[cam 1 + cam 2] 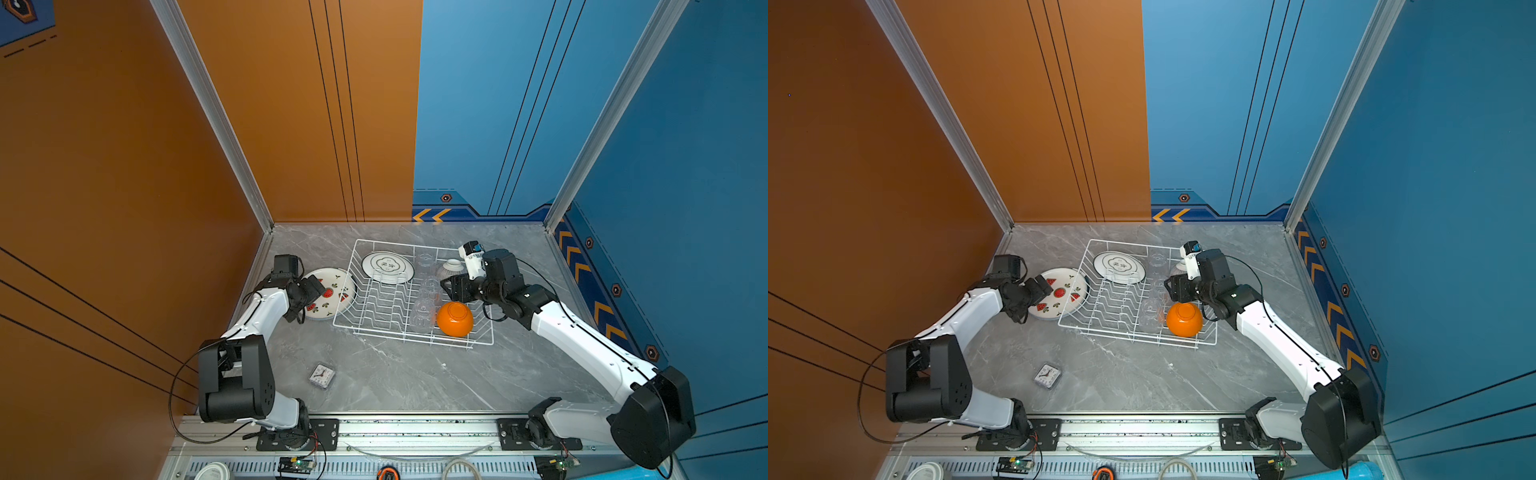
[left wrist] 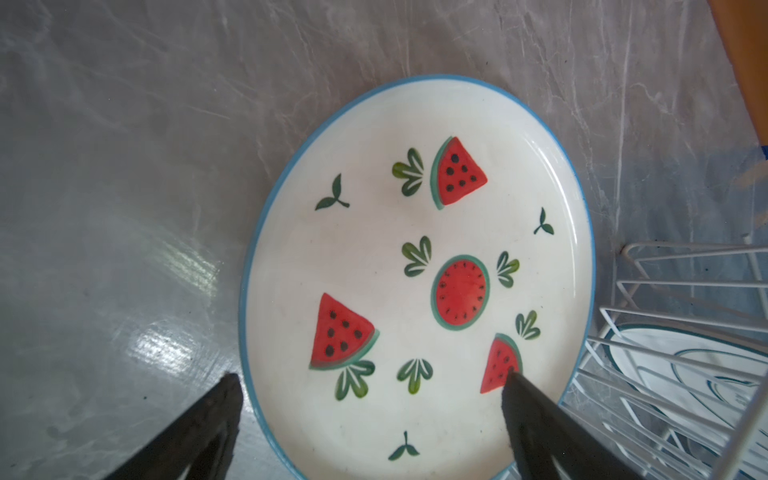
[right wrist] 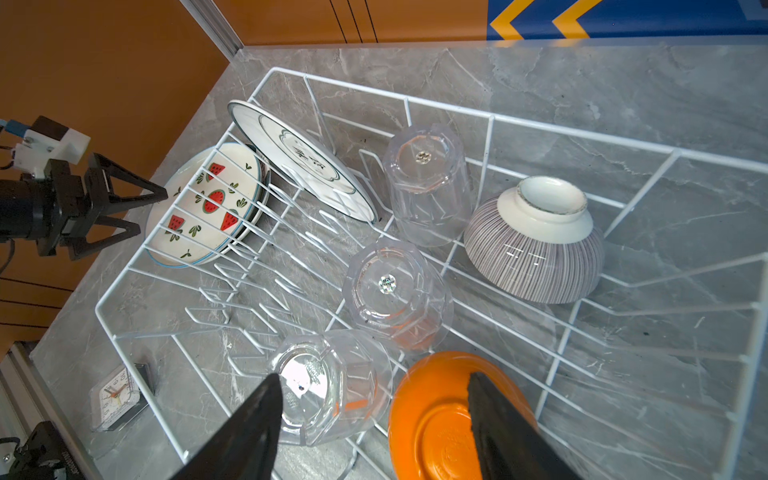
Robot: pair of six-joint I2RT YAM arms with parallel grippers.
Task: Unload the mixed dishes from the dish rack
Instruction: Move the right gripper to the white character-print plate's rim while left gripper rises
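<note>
In wire rack [image 3: 490, 118]: faceted clear tumblers [image 3: 428, 183], ribbed bowl [image 3: 536, 249], glossy orange bowl [image 3: 432, 415].

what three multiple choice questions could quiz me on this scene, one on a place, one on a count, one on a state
1. Where is the round white plate with watermelon pictures relative to the white wire dish rack?
A) standing in its dividers
B) outside it, on the grey marbled table
C) hanging from its rim

2. How many clear faceted glass tumblers sit in the rack?
A) two
B) three
C) five

3. How is the left gripper?
A) open, holding nothing
B) shut on the plate
C) shut on a tumbler

Answers:
1 B, the plate lies on the table beyond the rack's wires.
2 B, the right wrist view shows three, base up, in a row.
3 A, its jaws stand wide apart above the plate.
</note>
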